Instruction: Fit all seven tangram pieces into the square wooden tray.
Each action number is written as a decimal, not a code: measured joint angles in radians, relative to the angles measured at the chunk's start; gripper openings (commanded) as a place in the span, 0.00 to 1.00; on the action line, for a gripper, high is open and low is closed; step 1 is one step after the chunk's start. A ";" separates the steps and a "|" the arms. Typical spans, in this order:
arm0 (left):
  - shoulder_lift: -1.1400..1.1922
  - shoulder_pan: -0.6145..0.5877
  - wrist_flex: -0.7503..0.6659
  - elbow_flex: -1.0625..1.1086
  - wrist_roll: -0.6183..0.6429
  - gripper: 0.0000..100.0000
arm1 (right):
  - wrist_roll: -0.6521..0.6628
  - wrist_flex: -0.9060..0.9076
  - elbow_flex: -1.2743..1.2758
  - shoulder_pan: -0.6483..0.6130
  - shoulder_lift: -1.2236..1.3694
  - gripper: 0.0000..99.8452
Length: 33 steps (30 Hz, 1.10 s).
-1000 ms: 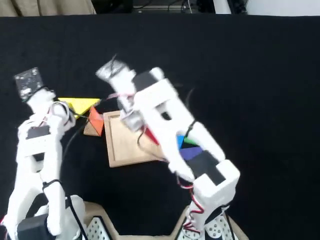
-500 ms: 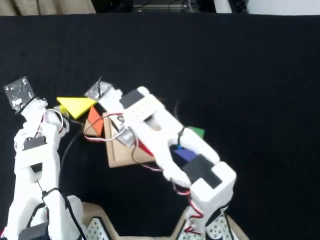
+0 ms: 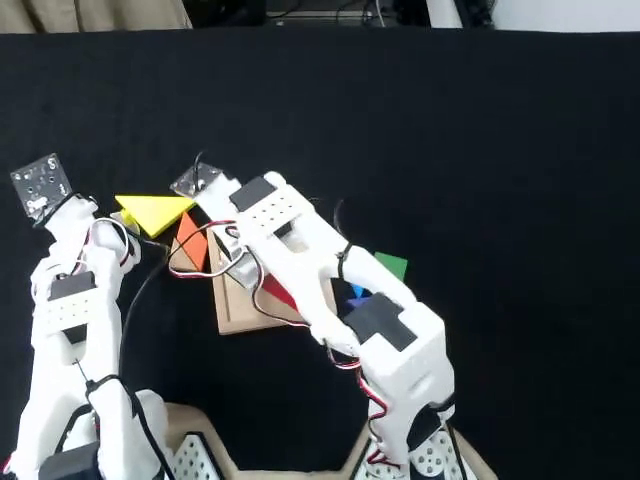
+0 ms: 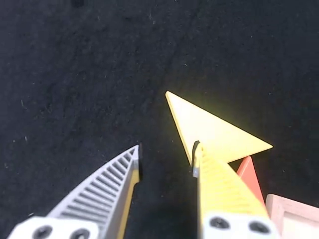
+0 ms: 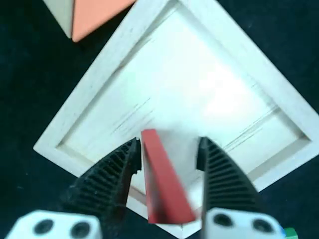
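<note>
We see the left jaws spread wide above the black table [image 3: 480, 150], one tip overlapping the edge of the yellow triangle [image 4: 214, 132], which lies flat outside the tray [image 5: 99, 74]. An orange triangle [image 3: 190, 240] sits between the yellow one and the tray, just beside the tray's corner. The right jaws are spread over the tray with the red piece [image 5: 162, 184] between them. It is tilted, with one end on the tray floor and the other at the rim. We cannot tell whether either finger touches it. A green piece [image 3: 390, 266] and a blue one [image 3: 356, 291] lie on the table beside the right arm.
</note>
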 measured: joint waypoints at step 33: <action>0.000 0.000 0.000 0.000 0.000 0.18 | 0.152 -0.011 -0.170 0.084 0.034 0.01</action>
